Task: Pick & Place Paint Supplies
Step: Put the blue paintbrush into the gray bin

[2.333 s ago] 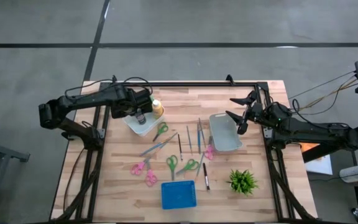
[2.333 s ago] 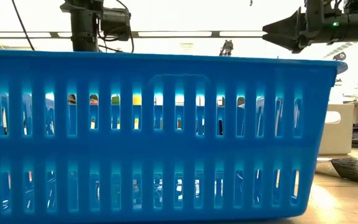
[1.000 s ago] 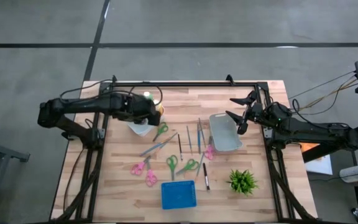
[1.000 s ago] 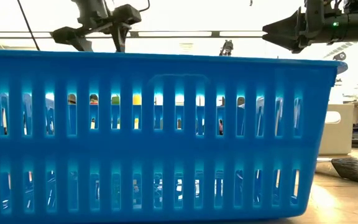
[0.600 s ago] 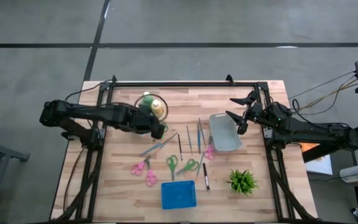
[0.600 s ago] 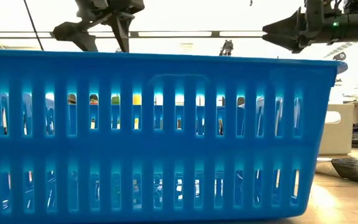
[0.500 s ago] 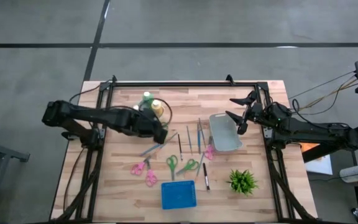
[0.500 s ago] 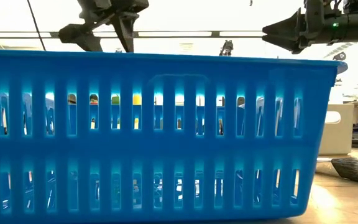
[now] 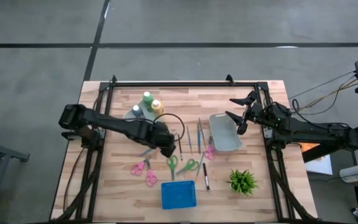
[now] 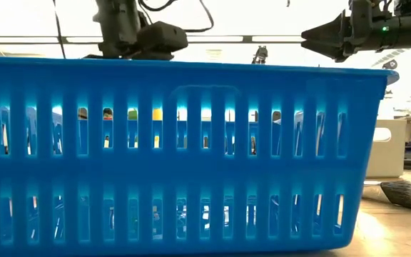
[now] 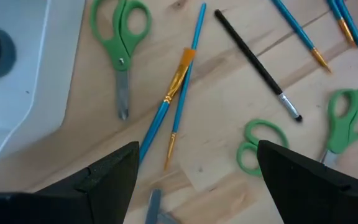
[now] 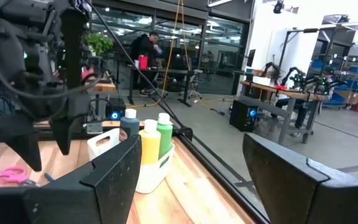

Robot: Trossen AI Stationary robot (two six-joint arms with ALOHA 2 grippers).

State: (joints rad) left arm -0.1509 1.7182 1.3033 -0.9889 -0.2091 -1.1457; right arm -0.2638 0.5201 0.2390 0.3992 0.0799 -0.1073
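The left claw hangs wide open and empty over the blue-handled brushes lying crossed on the counter. The right claw waits open and empty above the grey bin. Three squeeze bottles stand in the white tray.

A blue basket is seen at the near edge of the wooden tabletop, with a small potted plant to its right. Green scissors and pink scissors are scattered mid-table, beside a grey bin.
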